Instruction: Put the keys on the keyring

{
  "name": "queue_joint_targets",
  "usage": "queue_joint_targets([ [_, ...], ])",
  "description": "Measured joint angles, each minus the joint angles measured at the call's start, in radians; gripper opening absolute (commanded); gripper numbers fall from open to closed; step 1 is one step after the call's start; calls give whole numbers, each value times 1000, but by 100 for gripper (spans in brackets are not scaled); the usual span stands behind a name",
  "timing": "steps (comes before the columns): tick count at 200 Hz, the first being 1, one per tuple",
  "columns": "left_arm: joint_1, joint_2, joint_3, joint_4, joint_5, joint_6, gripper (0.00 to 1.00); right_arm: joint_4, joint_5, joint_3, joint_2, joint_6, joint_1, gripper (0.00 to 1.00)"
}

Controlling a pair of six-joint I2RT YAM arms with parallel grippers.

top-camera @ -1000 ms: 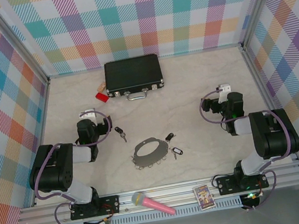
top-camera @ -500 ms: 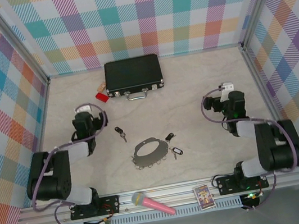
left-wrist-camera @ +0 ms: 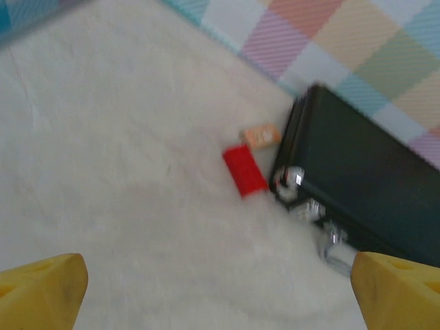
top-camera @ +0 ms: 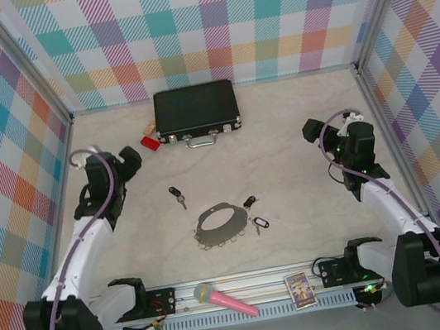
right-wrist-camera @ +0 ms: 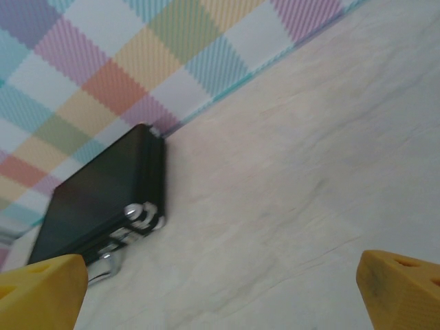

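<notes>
I saw the left fingers (left-wrist-camera: 42, 287) spread wide and holding nothing, and the right fingers (right-wrist-camera: 41, 289) likewise wide apart and empty. The keyring (top-camera: 219, 225) lay flat on the bench (top-camera: 287, 163) between the arms. The three keys (top-camera: 177, 195) lay loose around it, one to its upper left and two close by its right side.

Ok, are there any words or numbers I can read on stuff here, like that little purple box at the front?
Nothing here reads clearly.
Small purple box: has a printed picture, but any lettering is too small to read.
Orange tag beside the black case: too blurred to read.
Black case: no label visible.
Keys: too tiny to show any writing.
</notes>
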Motion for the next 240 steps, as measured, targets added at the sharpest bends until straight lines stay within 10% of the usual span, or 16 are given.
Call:
queue_joint_targets([
  [90,-372,-206,-186,-195,43,-97,70,-122,-64,83,10,-52,367,99],
  [170,-732,-130,-262,-283,-25,-306,52,-123,-18,83,78,-77,446,99],
  [240,-843,117,-230,-275,-83,-363,32,-124,6,83,80,-77,463,99],
])
